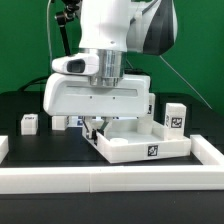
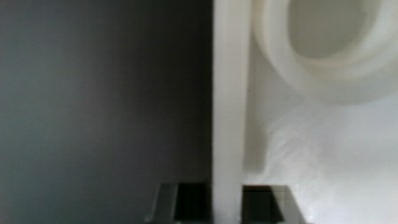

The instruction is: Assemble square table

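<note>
Pinching the tabletop (image 1: 135, 146) rim, the gripper (image 2: 224, 205) is pressing both fingers (image 2: 183, 206) on its upright wall, socket (image 2: 329, 50) just beside. Two legs are standing in the tabletop, two more are on the black table (image 1: 40, 146); green backdrop (image 1: 20, 40) behind.

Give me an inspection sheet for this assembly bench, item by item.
Surface: black table, fenced by a white border rail.
Job's things: square tabletop lies rim up with a tag on its front wall. Two tagged legs stand upright at the exterior view's right. Two more legs sit at the left. The upright legs are seen in sockets.
Clutter: nothing seen.
Grippers: gripper straddles the tabletop's rim wall with its fingers against both faces. It looks shut on it.
Cables: what looks like dark cabling beside the upper arm.
Surroundings: green backdrop.
</note>
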